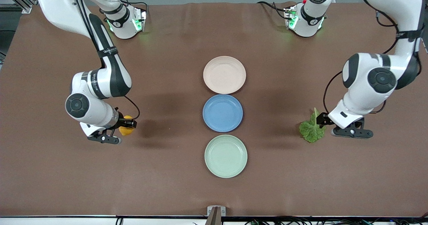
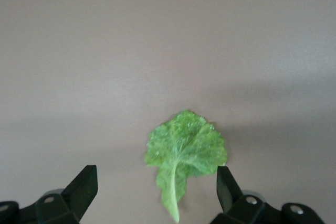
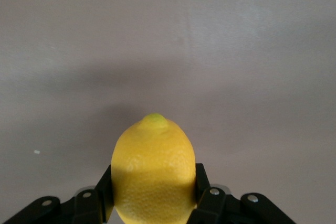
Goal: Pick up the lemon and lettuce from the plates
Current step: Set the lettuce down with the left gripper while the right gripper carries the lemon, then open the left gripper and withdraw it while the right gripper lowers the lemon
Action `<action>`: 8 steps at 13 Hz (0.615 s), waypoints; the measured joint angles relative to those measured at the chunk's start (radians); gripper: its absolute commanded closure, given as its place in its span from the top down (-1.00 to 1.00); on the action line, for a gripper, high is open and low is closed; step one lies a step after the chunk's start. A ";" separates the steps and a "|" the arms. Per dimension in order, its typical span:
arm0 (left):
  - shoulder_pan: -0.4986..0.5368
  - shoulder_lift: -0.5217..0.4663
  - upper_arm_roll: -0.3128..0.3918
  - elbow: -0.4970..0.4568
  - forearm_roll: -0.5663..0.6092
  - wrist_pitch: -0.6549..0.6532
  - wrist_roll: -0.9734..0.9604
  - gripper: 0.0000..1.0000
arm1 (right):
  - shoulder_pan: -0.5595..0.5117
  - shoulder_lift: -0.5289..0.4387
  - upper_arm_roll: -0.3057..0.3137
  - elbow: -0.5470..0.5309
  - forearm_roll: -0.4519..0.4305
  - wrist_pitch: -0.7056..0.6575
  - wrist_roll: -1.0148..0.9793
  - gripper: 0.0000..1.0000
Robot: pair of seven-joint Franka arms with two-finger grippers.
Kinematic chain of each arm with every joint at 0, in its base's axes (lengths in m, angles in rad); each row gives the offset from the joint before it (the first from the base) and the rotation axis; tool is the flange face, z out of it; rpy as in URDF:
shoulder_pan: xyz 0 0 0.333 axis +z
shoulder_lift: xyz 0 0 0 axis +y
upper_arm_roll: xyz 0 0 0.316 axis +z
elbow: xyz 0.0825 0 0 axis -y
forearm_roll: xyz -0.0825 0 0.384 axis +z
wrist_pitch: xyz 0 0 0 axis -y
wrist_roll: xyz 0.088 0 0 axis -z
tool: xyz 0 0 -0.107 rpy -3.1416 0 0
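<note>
Risk of slipping: lemon (image 3: 153,174) pinched in right tool (image 3: 152,203) near the counter's (image 1: 50,171) right-arm edge; lettuce (image 2: 184,153) loose under spread left tool (image 2: 157,192).

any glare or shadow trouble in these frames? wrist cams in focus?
Front view: even light, no glare; soft shadows on the table beside both arms. Left wrist view: lettuce slightly soft, left gripper jaws wide open, a faint shadow band on the cloth. Right wrist view: lemon sharp in the shut right gripper, soft shadow band behind it.
</note>
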 measured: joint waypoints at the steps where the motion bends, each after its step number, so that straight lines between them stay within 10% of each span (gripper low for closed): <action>1: 0.002 -0.018 0.000 0.053 0.000 -0.099 0.011 1.00 | -0.016 -0.003 0.000 -0.022 0.000 0.019 -0.041 -0.99; 8: 0.038 -0.041 0.003 0.350 -0.001 -0.487 0.073 1.00 | -0.061 -0.025 0.007 -0.224 0.000 0.205 -0.185 -0.99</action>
